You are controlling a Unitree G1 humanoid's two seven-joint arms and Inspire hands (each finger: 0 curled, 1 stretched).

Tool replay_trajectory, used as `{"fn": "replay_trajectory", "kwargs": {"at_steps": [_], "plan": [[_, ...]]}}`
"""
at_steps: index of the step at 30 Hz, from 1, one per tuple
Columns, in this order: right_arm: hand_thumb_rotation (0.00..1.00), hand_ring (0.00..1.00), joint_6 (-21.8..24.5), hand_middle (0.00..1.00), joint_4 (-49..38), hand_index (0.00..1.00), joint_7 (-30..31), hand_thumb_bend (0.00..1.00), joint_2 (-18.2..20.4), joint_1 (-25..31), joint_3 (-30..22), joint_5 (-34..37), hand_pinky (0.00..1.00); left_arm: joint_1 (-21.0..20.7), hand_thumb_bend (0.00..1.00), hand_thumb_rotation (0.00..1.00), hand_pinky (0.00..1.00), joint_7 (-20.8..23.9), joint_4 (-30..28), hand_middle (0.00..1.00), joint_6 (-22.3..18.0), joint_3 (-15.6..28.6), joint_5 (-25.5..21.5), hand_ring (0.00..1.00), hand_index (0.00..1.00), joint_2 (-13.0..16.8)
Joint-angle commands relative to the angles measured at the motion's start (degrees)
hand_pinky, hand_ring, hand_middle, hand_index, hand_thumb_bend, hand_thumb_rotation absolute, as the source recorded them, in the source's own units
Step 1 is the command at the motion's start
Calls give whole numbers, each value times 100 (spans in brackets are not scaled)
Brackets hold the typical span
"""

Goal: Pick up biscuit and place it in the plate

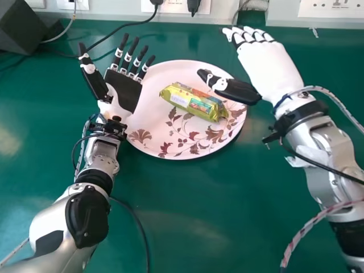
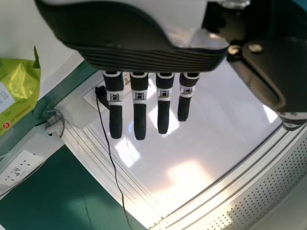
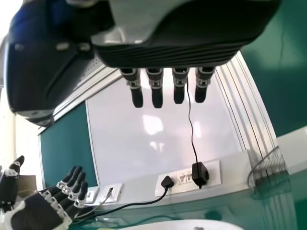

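The green worktop (image 1: pixel 187 227) reaches back from the plate's near side to a white wall strip (image 1: pixel 284 17) with sockets beyond the plate. The left arm (image 1: pixel 85 222) slants in from the near left and ends beside the plate's left rim; the right arm (image 1: pixel 318 142) slants in from the near right, its wrist well off the plate's right side. Between the arms, on the near side of the plate, there is open worktop, crossed close to the left arm by a dark cable (image 1: pixel 139 227). The round pink plate (image 1: pixel 170 68), with a brown flower pattern, lies between the two hands. The right hand (image 1: pixel 270 68) is beyond and to the right of the plate, back up; its fingers (image 1: pixel 239 40) are straight and close together, holding nothing, and point away, while its thumb (image 1: pixel 233 90) juts over the plate's right rim. The left hand (image 1: pixel 125 91), at the plate's left rim, is turned palm up; its fingers (image 1: pixel 118 52) are straight and slightly spread, holding nothing, with the thumb (image 1: pixel 94 77) out on the side away from the plate. The yellow-green biscuit packet (image 1: pixel 196 102) lies on the plate near the right thumb, slanting from far left to near right.
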Motion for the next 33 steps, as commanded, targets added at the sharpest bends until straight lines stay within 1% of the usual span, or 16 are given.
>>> {"fn": "replay_trajectory", "kwargs": {"at_steps": [1,3,6,8,11,13,17,19,23,26,29,31,33], "plan": [[91,100,-47,100,-160,100,-57,84,33,111,-120,97,100,254,99,62,69,-109,143,84,145,59,-74,77,92,-68],[90,100,-19,100,-219,100,-30,83,44,156,-171,163,100,249,99,62,71,-125,146,85,224,88,-114,78,92,-64],[91,100,-9,100,-284,100,-38,84,51,214,-245,228,100,264,99,63,72,15,134,84,45,-2,10,79,92,-70],[92,100,4,100,-331,100,-52,84,79,254,-303,285,100,267,99,63,70,38,132,83,-8,-13,29,78,91,-75],[95,100,34,100,-428,100,-85,82,132,318,-399,384,100,263,100,62,63,-10,138,79,20,9,1,72,88,-73],[97,100,80,100,-515,100,-55,82,169,369,-471,459,100,266,100,63,60,30,138,79,-15,-13,31,71,88,-73],[91,100,89,100,-683,100,-77,83,230,514,-650,652,100,248,98,64,59,12,144,80,104,35,-34,72,87,-71],[91,100,101,100,-783,100,-85,83,263,598,-738,732,100,253,97,65,57,25,144,79,85,18,-10,71,88,-66],[92,100,199,100,-969,100,-30,83,368,742,-907,987,100,253,95,63,59,85,139,80,24,-5,22,73,88,-76],[92,100,202,100,-1045,100,-42,82,411,822,-1016,1142,100,246,94,62,60,97,139,80,62,7,0,74,88,-81],[92,100,181,100,-1096,100,-80,82,414,886,-1104,1224,100,254,94,64,61,119,139,81,-3,-30,49,75,88,-79],[92,100,150,100,-1128,100,-95,82,408,922,-1161,1266,100,253,94,65,62,116,144,81,27,-18,36,75,88,-76],[92,100,136,100,-1169,100,-97,82,436,960,-1231,1378,100,253,92,64,62,86,145,81,38,-17,34,75,88,-71]]}}
